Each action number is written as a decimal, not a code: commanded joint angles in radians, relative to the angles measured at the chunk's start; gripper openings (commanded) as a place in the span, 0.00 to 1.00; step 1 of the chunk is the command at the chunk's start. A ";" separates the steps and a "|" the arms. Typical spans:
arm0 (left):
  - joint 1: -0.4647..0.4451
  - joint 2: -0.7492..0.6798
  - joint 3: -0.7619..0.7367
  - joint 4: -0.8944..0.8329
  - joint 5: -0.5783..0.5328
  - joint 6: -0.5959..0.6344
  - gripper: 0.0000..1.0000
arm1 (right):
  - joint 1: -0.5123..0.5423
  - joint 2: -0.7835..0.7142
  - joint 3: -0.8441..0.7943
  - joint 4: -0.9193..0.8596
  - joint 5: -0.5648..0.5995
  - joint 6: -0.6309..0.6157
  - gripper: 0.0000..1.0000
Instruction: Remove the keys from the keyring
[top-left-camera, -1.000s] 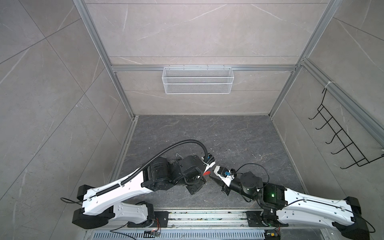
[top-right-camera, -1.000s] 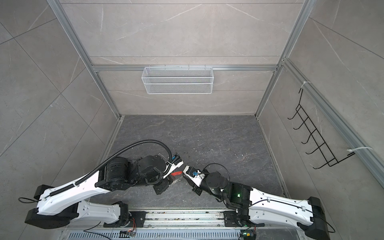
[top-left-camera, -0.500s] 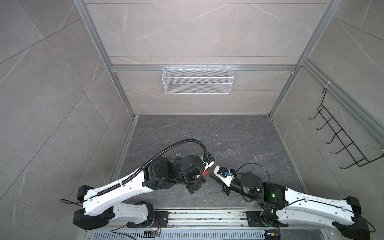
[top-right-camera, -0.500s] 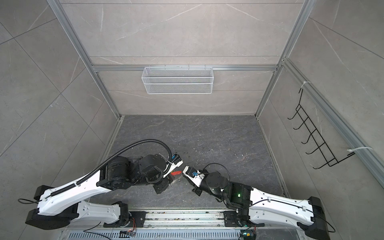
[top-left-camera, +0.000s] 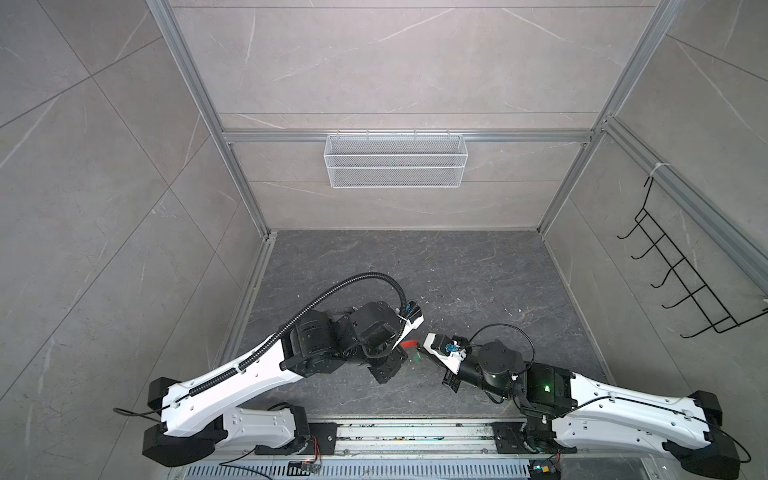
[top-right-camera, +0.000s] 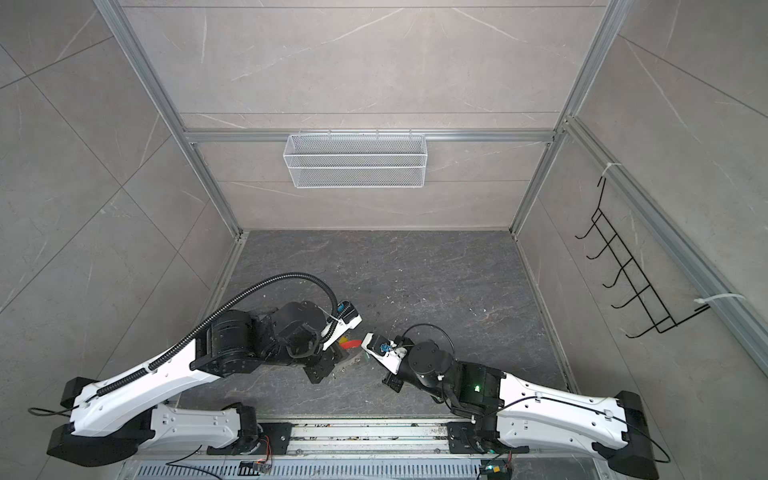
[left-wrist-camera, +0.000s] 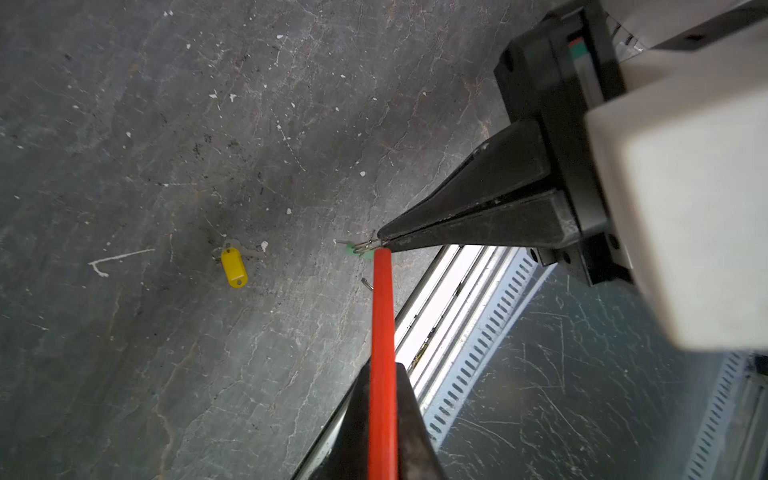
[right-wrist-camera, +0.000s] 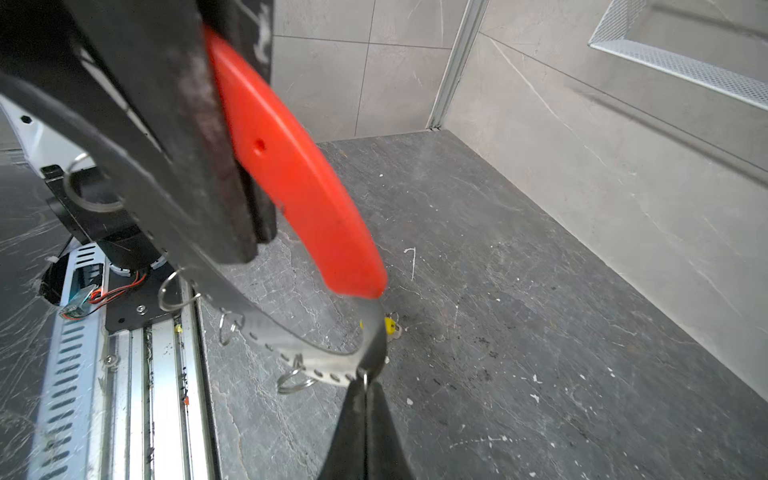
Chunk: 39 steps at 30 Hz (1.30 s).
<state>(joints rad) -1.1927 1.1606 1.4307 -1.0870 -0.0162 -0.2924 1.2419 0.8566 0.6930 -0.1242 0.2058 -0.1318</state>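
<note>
The keyring (left-wrist-camera: 382, 316) was held up off the floor (left-wrist-camera: 166, 124), near the front, between the two arms. The left gripper (left-wrist-camera: 382, 374) was squeezed tight on its red part, one finger on each side. In the left wrist view the red part looked like a straight stick that ran from the left gripper to the tip of the right gripper (left-wrist-camera: 384, 242). In both top views the keyring (top-left-camera: 409, 343) (top-right-camera: 351, 343) showed as a small red bit lying sideways, from one arm toward the other.

In the right wrist view the grey band of the keyring (right-wrist-camera: 291, 345) curved round from the red end. The right gripper (right-wrist-camera: 365, 395) was pinched tight on a small silver ring (right-wrist-camera: 365, 379) where the red part stopped. More small rings (right-wrist-camera: 297, 380) hung on the band.

Only a bit of the green key (left-wrist-camera: 354, 250) showed, just behind the right gripper's tip. I could not tell if it was on the keyring. The yellow key (left-wrist-camera: 234, 267) lay flat on the floor, apart from the keyring. In that view its long side ran nearly the same way as the red part.

The metal rail (top-left-camera: 415, 432) at the front edge was near the grippers. Open floor stretched from them to the back wall (top-left-camera: 395, 208). A wire basket (top-left-camera: 395, 162) hung high on that wall, and a hook rack (top-left-camera: 685, 274) hung on the right wall, both well apart from the arms
</note>
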 joint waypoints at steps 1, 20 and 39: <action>0.054 -0.031 -0.021 0.042 0.124 -0.031 0.00 | 0.009 0.017 0.050 -0.060 -0.036 -0.022 0.00; 0.156 -0.189 -0.120 0.182 0.095 -0.013 0.47 | 0.010 0.031 0.141 -0.150 -0.081 0.070 0.00; 0.129 -0.440 -0.515 0.559 -0.070 -0.061 0.52 | -0.220 0.152 0.389 -0.350 -0.029 0.426 0.00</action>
<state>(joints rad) -1.0485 0.7395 0.9470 -0.6632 -0.0422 -0.3454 1.0561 0.9920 1.0424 -0.4194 0.1646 0.1745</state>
